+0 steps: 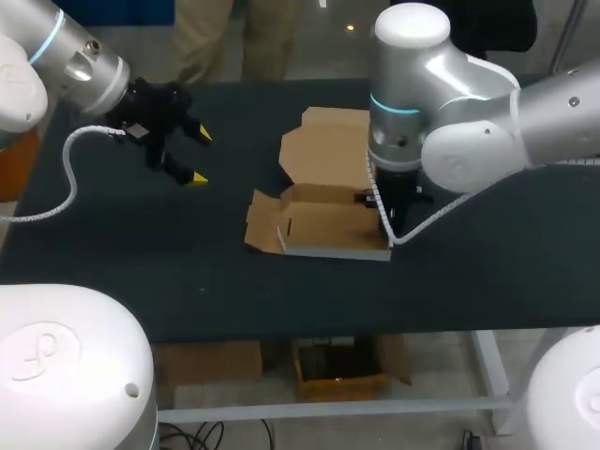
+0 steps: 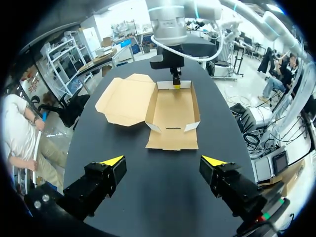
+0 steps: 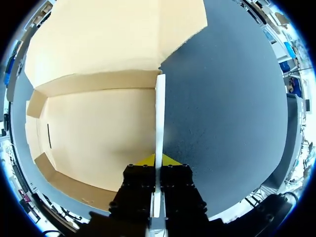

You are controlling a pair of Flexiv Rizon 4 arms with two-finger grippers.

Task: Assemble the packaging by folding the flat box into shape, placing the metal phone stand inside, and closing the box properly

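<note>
Right wrist view first: right tool [image 3: 157,160] clenched on one end wall [image 3: 160,113] of the box [image 3: 98,133], a finger on each face, wall upright at the edge of the tray. Judged as the folding step, tray only half formed. Box lying near the middle of the desk [image 1: 141,244], lid [image 2: 126,98] spread flat and joined along one long side, end flap [image 2: 172,142] flat on the desk toward the left tool [image 2: 163,160]. Left tool released, fingers wide, hovering well apart from the box and touching nothing. No stand seen in any view. To do the fold well: keep the pinch square on the wall and bend along the score line, not across the panel. Move slowly, since light card probably slides on the desk under a sideways pull. Bring the left tool in from outside the box, clear of the lid, to press the tray floor or lift the flat flap. Tuck the corner tabs [image 2: 153,126] inside the walls before letting go. Ease the grip gently and check for spring-back; a wall creased too softly will likely fall open.
</note>
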